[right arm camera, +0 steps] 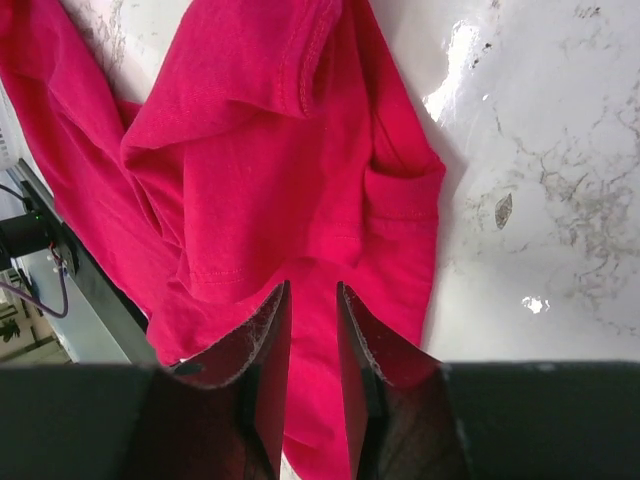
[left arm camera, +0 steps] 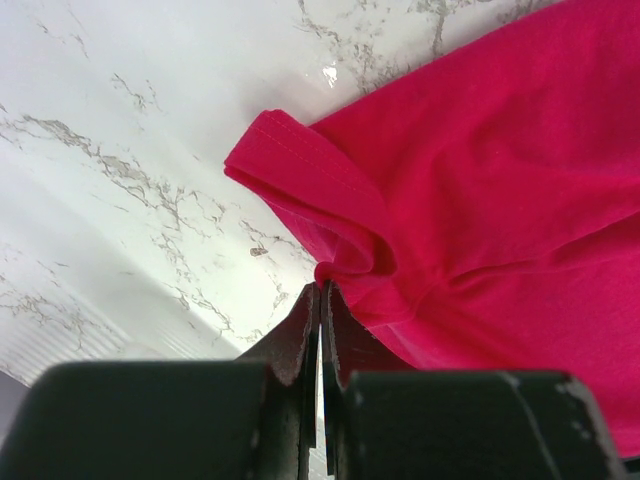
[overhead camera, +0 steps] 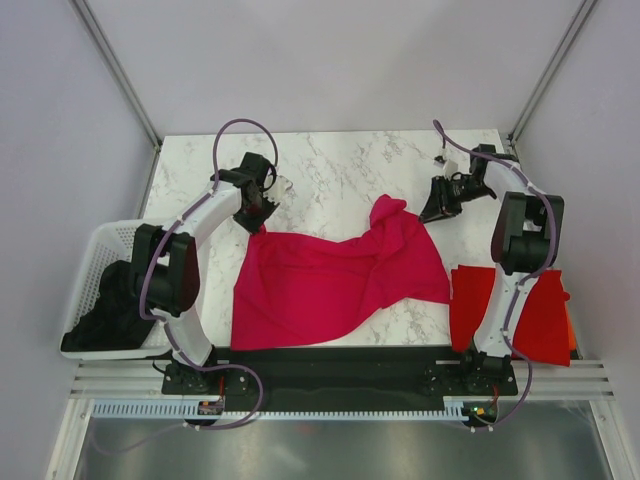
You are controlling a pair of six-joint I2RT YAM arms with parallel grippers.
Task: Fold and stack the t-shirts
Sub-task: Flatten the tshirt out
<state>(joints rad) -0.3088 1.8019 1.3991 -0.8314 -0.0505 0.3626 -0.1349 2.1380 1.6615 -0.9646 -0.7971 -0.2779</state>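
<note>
A crimson-pink t-shirt [overhead camera: 330,285] lies rumpled across the middle of the marble table [overhead camera: 340,170]. Its right part is bunched into a raised fold. My left gripper [overhead camera: 257,214] is at the shirt's far left corner. In the left wrist view this gripper [left arm camera: 322,290] is shut, its tips pinching a fold at the hem of the shirt [left arm camera: 500,180]. My right gripper [overhead camera: 437,208] hovers by the shirt's far right edge. In the right wrist view the right gripper [right arm camera: 314,288] stands open over the shirt [right arm camera: 250,150], holding nothing.
Bright red cloth [overhead camera: 545,312] lies at the table's near right corner, partly behind my right arm, with an orange edge [overhead camera: 571,335] showing beside it. A white basket [overhead camera: 95,250] holding dark cloth [overhead camera: 110,310] hangs off the table's left side.
</note>
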